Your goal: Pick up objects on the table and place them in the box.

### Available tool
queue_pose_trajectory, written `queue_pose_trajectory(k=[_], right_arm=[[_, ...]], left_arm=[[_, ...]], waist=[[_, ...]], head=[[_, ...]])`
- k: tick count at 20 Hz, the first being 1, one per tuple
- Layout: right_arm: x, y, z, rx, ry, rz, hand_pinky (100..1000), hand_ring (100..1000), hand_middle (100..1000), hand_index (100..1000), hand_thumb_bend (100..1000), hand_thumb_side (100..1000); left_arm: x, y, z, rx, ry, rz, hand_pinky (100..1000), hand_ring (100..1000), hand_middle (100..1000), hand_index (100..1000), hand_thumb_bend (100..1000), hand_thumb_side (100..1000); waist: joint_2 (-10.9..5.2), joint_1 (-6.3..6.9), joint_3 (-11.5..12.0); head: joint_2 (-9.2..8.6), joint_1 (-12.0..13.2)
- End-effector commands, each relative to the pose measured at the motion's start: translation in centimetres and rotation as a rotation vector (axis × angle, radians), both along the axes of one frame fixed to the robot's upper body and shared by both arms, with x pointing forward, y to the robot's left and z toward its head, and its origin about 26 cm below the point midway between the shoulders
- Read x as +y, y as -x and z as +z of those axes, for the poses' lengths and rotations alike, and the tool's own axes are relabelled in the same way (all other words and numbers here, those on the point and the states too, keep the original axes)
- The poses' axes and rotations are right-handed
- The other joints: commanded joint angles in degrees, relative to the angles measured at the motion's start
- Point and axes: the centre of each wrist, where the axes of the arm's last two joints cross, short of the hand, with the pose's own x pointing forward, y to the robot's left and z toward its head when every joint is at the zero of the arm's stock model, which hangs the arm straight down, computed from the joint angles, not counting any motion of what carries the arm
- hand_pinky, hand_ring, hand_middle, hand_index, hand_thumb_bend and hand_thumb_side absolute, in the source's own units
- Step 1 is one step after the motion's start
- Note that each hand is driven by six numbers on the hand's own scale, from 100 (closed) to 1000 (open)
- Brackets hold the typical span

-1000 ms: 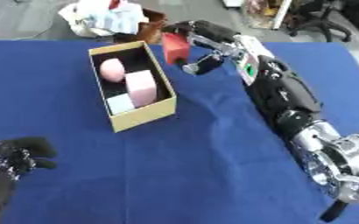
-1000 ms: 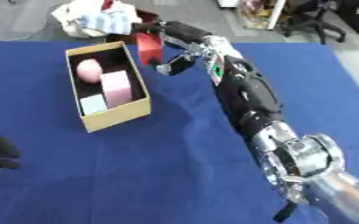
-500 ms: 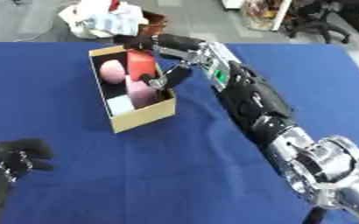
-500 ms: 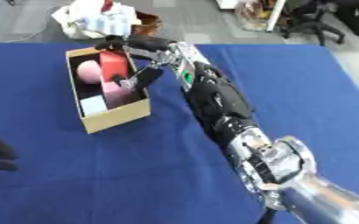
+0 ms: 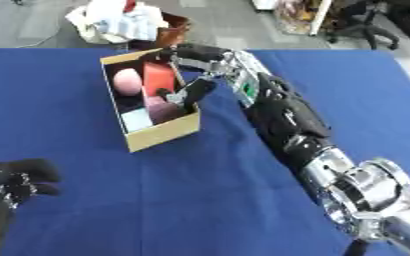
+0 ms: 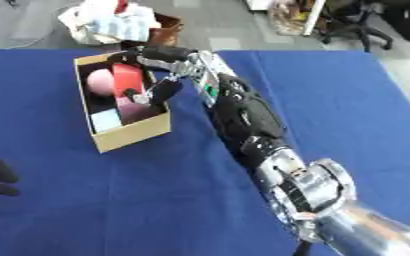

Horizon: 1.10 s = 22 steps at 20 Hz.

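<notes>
An open cardboard box (image 5: 161, 136) stands on the blue table, left of centre. It holds a pink ball (image 5: 127, 81), a pink block (image 5: 161, 108) and a pale block (image 5: 137, 119). A red block (image 5: 159, 77) stands on end inside it, by the right wall. My right hand (image 5: 200, 65) reaches over the box's right wall, with fingers at the block's far end and the thumb (image 5: 184, 93) at its near end, pinching it. My left hand (image 5: 18, 178) rests at the lower left corner, fingers relaxed, holding nothing.
The blue cloth (image 5: 200, 200) covers the table in front of the box and to its right. Beyond the far edge lie a pile of cloth (image 5: 112, 20) and a brown basket (image 5: 172, 30). An office chair (image 5: 370, 22) stands at the top right.
My right hand carried the red block from right of the box, over its wall and down inside among the other objects. The left hand stayed put.
</notes>
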Motion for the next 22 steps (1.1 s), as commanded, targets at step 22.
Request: queue_pose_trajectory(k=[22], right_arm=[[-0.2,0.6,5.9,-0.222,0.083,0.132,972,1000,1000,1000,100,478]], left_arm=[[0.2,0.0,0.7,-0.028,0.004,0.006,643,700,643,758,100,939]], waist=[[-2.56,-0.48,-1.36]], head=[[-0.90,1.22]])
